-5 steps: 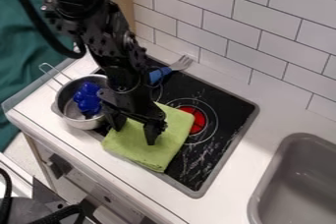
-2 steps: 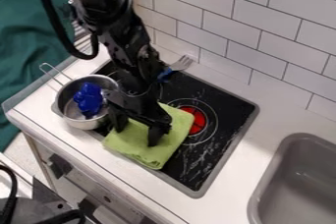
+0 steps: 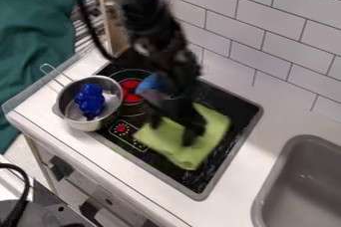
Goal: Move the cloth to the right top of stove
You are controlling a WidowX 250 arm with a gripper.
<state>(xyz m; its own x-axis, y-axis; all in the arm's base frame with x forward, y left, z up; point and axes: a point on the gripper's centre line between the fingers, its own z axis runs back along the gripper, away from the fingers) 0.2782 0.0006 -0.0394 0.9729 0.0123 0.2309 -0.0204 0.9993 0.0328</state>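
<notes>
Green cloth (image 3: 176, 147) lies flat under blurred pincer (image 3: 172, 135), seemingly touching it.

I can't make out any words, numbers or signs from here.

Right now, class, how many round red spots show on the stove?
2: a large one beside the pot, a small one on the control panel. Others may hide under the cloth.
</notes>
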